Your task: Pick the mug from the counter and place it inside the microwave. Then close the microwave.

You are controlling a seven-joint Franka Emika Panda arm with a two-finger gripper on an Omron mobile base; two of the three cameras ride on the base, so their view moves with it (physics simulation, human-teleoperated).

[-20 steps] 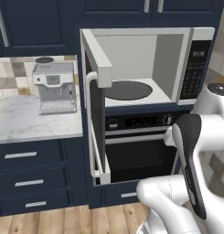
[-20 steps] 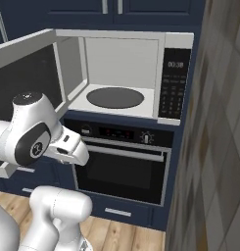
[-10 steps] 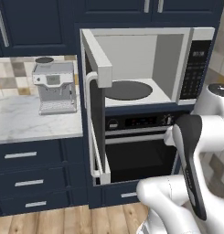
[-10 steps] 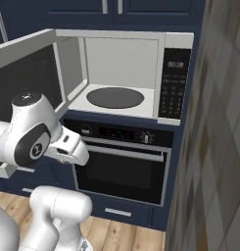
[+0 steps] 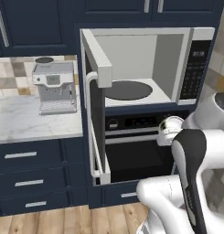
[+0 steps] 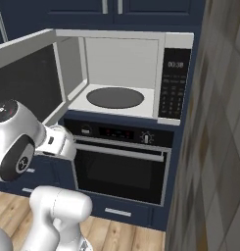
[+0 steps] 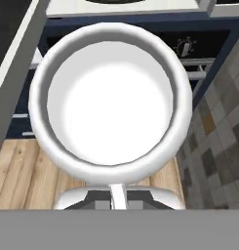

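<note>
Here the pincer [image 7: 118, 195] was seen closed on the handle of the mug [image 7: 111, 102], whose white, empty bowl was viewed from above. The mug [image 5: 170, 128] was held in the air before the black oven [image 5: 131, 155], below the microwave [image 5: 145, 68], whose door [image 5: 96, 114] was swung open and whose turntable [image 6: 115, 97] was bare.

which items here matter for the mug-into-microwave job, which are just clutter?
Job:
mug, held in the shut claw
microwave, door open, turntable bare
counter

Clutter:
coffee machine on the counter
oven below the microwave
drawers
</note>
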